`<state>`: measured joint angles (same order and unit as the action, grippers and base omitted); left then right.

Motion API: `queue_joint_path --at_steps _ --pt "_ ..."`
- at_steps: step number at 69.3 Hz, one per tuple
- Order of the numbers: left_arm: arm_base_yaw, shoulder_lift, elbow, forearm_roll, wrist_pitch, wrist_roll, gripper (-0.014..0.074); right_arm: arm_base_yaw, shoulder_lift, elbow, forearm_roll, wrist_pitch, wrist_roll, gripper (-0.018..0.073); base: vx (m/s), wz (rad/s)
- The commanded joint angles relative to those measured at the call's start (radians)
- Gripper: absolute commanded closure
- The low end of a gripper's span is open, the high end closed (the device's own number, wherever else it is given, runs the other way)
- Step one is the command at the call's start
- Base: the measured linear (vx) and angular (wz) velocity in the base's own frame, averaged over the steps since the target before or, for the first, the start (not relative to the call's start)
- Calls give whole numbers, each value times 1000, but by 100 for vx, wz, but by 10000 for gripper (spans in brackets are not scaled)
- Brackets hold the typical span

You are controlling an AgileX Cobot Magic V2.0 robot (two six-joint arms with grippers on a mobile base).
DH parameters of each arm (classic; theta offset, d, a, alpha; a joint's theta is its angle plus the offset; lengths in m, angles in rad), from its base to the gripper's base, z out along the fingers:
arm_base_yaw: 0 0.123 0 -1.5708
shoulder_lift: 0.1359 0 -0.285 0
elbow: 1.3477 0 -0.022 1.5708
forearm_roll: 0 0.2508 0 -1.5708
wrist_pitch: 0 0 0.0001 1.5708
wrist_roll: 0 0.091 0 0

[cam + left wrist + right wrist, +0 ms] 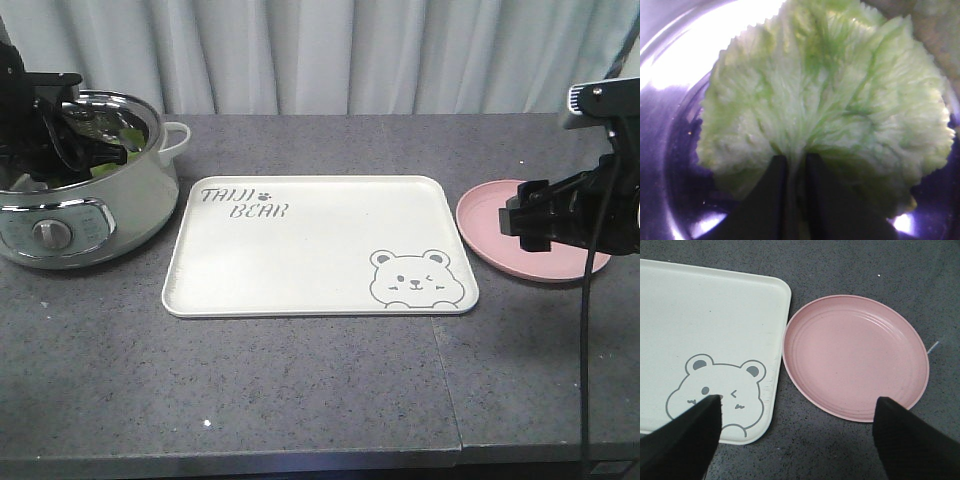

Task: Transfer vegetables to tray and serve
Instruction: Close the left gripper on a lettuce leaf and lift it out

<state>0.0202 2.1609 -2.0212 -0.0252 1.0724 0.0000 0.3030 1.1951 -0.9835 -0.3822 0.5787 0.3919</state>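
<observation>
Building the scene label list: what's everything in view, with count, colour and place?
lettuce leaf: 1 clearly seen, bright green, inside the pot
pot: 1, pale body, steel rim, left of tray
tray: 1, cream-white, grey bear print, table centre, no leaves on it
plate: 1, pink, right of tray, apart from it
table: 1, dark grey speckled
curtain: 1, pale grey, behind table
left end effector: 1, black, in the pot, shut on the leaf's rib
right end effector: 1, black, open, above plate and tray corner
</observation>
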Motion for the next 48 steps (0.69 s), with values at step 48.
queue_joint_path --at_steps 48 --pt "-3 -409 -18 -38 -45 0 603 2 -19 -60 252 -263 -206 -27 0 0"
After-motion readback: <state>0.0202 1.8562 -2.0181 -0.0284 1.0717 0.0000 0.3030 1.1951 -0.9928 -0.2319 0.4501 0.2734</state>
